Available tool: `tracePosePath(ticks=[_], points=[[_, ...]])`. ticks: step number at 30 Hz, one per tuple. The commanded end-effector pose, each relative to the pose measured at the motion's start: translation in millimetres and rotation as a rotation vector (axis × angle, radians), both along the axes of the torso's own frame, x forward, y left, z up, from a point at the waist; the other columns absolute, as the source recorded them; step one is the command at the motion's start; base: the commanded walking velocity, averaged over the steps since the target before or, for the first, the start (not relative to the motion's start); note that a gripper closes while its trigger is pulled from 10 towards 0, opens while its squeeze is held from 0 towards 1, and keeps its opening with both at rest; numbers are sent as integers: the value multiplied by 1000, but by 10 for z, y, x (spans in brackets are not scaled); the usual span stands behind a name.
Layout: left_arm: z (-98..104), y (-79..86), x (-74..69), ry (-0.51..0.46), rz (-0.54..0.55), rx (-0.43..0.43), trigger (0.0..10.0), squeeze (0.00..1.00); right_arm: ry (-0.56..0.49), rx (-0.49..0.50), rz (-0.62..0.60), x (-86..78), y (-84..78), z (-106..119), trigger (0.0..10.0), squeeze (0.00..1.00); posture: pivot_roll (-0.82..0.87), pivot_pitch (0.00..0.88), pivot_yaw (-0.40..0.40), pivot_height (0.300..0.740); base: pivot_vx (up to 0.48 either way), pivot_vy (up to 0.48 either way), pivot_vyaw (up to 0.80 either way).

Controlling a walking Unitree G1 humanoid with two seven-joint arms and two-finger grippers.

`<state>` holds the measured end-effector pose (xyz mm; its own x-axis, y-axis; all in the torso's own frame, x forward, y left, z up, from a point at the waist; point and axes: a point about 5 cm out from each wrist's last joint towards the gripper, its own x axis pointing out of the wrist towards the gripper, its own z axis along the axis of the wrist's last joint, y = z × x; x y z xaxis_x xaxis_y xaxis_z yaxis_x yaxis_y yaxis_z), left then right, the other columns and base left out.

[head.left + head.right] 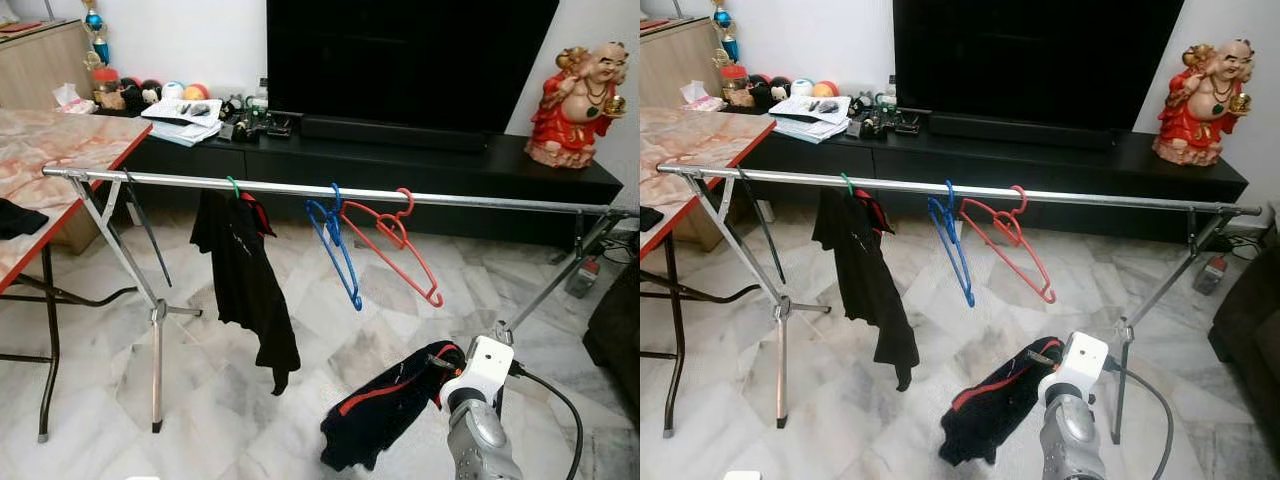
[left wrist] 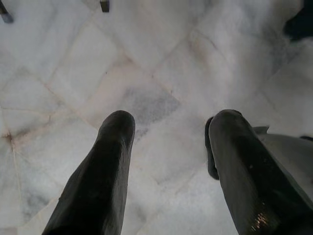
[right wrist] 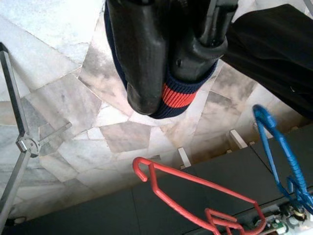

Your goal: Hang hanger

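Nearest the camera, the right gripper (image 3: pixel 171 63) is clenched on a dark navy garment with red trim (image 1: pixel 390 400), the ribbed cuff pinched between its two black fingers; the garment hangs from the gripper below and in front of the metal rail (image 1: pixel 480 197) of the drying rack, short of the rail and under its right half. On the rail, the red hanger (image 1: pixel 395 240) is hooked near the middle, tilted so that its long arm slopes down to the right, and the blue hanger (image 1: pixel 335 245) hangs touching it on its left. Farther left along the rail, a black garment (image 1: pixel 245 280) droops from a green hook. Beyond the rail stands a low black TV cabinet (image 1: pixel 420 165). The left gripper (image 2: pixel 168 147) hangs over the marble floor (image 2: pixel 146 58) with its fingers spread apart, grasping nothing.
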<state>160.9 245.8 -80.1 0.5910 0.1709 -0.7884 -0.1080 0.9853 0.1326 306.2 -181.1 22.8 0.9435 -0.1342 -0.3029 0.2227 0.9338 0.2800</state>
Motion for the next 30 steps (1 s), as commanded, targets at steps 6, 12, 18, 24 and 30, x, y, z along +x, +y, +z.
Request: tracePosePath(ticks=[6,12,18,24,30], points=[[29,-7,10,-99,73,-5,10000,0,24,-4,-37,-54,-115,-57,10000,0,101,0,-47,740,0,0,0],[176,4,184,-274,61,22,10000,0,85,-8,-49,-163,-167,-183,10000,0,109,0,-49,740,0,0,0],[1015,-77,1004,-731,-86,61,10000,0,110,-7,-43,-205,-148,-240,10000,0,105,0,-46,740,0,0,0],[1147,-163,994,-819,-140,73,10000,0,126,-5,-43,-248,-156,-285,10000,0,101,0,-45,740,0,0,0],[1312,-294,932,-862,-177,30,10000,0,140,-7,-46,-299,-180,-329,10000,0,103,0,-42,740,0,0,0]])
